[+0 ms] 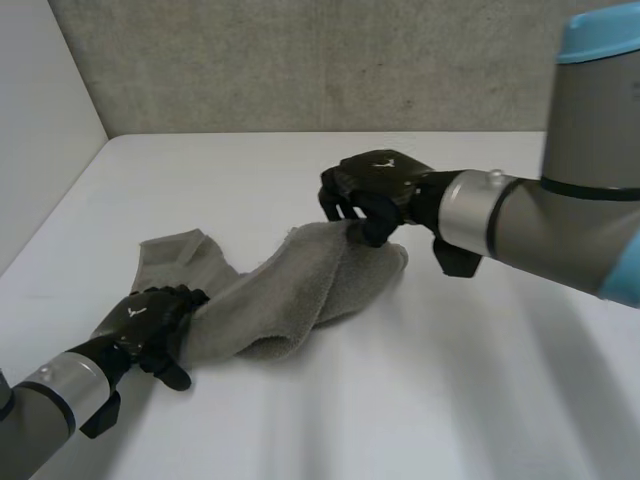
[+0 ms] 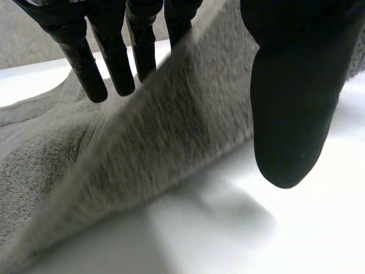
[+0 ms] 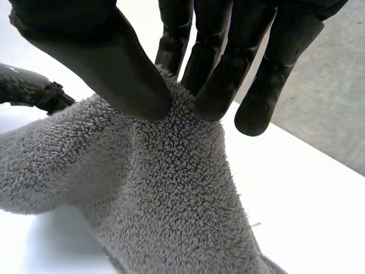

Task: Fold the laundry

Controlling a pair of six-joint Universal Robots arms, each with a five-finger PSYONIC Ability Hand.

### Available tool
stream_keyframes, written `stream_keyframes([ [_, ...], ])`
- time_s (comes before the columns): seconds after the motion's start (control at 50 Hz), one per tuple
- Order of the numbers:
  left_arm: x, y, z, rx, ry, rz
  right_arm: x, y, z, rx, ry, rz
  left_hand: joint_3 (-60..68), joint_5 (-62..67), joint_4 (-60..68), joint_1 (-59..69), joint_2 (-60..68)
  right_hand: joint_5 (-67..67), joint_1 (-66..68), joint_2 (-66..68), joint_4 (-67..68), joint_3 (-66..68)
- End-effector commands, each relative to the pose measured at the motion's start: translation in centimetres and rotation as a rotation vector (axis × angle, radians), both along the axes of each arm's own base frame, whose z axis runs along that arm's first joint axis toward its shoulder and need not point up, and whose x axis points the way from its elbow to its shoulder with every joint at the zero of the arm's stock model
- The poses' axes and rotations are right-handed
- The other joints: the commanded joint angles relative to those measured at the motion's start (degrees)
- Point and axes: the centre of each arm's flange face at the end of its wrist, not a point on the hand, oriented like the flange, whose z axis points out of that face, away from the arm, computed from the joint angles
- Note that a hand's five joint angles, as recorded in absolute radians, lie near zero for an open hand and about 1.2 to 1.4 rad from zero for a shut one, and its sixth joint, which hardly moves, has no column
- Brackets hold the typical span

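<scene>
Towel (image 1: 290,290), grey terry, is stretched in a rumpled band across the middle of the white table (image 1: 470,400). One end is lifted off the surface and pinched between the thumb and fingertips of the right hand (image 1: 375,190). Toward the other end, the near edge is clamped by the left hand (image 1: 150,325), with cloth passing between its fingers and thumb. A flap is left lying flat beyond that hand. A concrete wall (image 1: 300,60) is seen behind the table.
</scene>
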Motion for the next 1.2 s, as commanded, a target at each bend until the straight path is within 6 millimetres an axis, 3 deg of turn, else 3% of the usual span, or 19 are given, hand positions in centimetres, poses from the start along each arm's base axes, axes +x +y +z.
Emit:
stream_keyframes([
  [0.02,-0.5,-0.6,-0.6,0.013,0.0,-0.015,-2.1,1.7,-0.1,0.003,0.001,-0.023,12.19,12.18,12.24,12.08,12.08,3.63,4.09,4.7,3.38,3.56],
  [0.14,-0.5,-1.3,-0.6,0.002,-0.003,-0.011,-3.1,4.2,0.9,-0.024,-0.03,0.013,28.32,28.3,28.37,28.21,28.2,3.63,4.09,4.7,3.38,3.56],
  [0.38,0.2,-4.7,1.9,-0.15,-0.049,0.085,-5.4,3.5,1.5,-0.133,0.025,-0.026,56.23,56.22,56.28,56.12,56.12,3.63,4.09,4.7,3.38,3.56],
  [0.5,0.2,-6.6,3.9,-0.227,-0.044,0.094,-5.3,3.6,1.4,-0.264,0.108,0.021,56.27,56.26,56.32,56.16,56.16,3.63,4.09,4.7,3.38,3.56],
  [0.58,-0.1,-8.1,6.0,-0.308,-0.033,0.093,-4.8,3.1,1.7,-0.336,0.096,0.027,56.27,56.26,56.32,56.16,56.16,3.63,4.09,4.7,3.38,3.56],
  [0.68,-0.7,-10.1,8.6,-0.413,-0.015,0.083,-3.2,-0.9,2.8,-0.599,0.008,-0.053,56.27,56.26,56.32,56.16,56.16,3.63,4.09,4.7,3.38,3.56],
  [0.74,-2.4,-11.8,11.4,-0.521,0.012,0.049,-2.7,-2.1,3.8,-0.686,-0.021,-0.097,56.27,56.26,56.32,56.16,56.16,3.63,4.09,4.7,3.38,3.56],
  [0.78,-3.4,-12.5,13.4,-0.591,0.028,0.038,-1.6,-4.5,7.1,-0.929,-0.126,-0.214,56.27,56.26,56.32,56.16,56.16,3.63,4.09,4.7,3.38,3.56],
  [0.82,-5.0,-13.7,19.3,-0.787,0.081,0.061,-1.3,-5.3,9.4,-1.062,-0.206,-0.272,56.27,56.26,56.32,56.16,56.16,3.63,4.09,4.7,3.38,3.56],
  [0.84,-5.0,-13.7,19.3,-0.788,0.081,0.062,-1.4,-5.7,11.6,-1.186,-0.289,-0.326,56.27,56.26,56.32,56.16,56.16,3.63,4.09,4.7,3.38,3.56],
  [0.88,-5.5,-14.0,25.6,-0.981,0.167,0.139,-1.6,-5.8,13.7,-1.288,-0.373,-0.369,56.27,56.26,56.32,56.16,56.16,3.63,4.09,4.7,3.38,3.56],
  [0.9,-5.5,-14.0,25.6,-0.982,0.167,0.14,-1.8,-5.7,15.2,-1.358,-0.433,-0.4,56.27,56.26,56.32,56.16,56.16,3.63,4.09,4.7,3.38,3.56],
  [0.94,-4.9,-13.7,29.8,-1.092,0.26,0.216,-1.9,-5.5,15.5,-1.376,-0.448,-0.408,56.27,56.26,56.32,56.16,56.16,3.63,4.09,4.7,3.38,3.56],
  [0.98,-4.7,-13.5,30.7,-1.1,0.301,0.237,-1.9,-5.5,15.2,-1.352,-0.436,-0.404,56.27,56.26,56.32,56.16,56.16,3.63,4.09,4.7,3.38,3.56],
  [1.02,-4.5,-13.3,30.9,-1.085,0.338,0.243,-1.8,-5.4,14.5,-1.3,-0.405,-0.394,56.27,56.26,56.32,56.16,56.16,3.63,4.09,4.7,3.38,3.56],
  [1.06,-4.5,-13.1,30.5,-1.054,0.366,0.238,-1.7,-5.2,11.4,-1.131,-0.289,-0.35,56.27,56.26,56.32,56.16,56.16,3.63,4.09,4.7,3.38,3.56],
  [1.14,-4.5,-12.5,24.6,-0.849,0.345,0.227,-1.4,-4.3,7.7,-0.942,-0.159,-0.285,56.27,56.26,56.32,56.16,56.16,3.63,4.09,4.7,3.38,3.56],
  [1.16,-4.5,-12.5,24.6,-0.849,0.345,0.227,-1.4,-3.8,5.6,-0.839,-0.093,-0.25,56.27,56.26,56.32,56.16,56.16,3.63,4.09,4.7,3.38,3.56],
  [1.2,-4.6,-11.7,19.2,-0.698,0.284,0.194,-1.6,-3.1,3.5,-0.734,-0.026,-0.217,56.27,56.26,56.32,56.16,56.16,3.63,4.09,4.7,3.38,3.56],
])
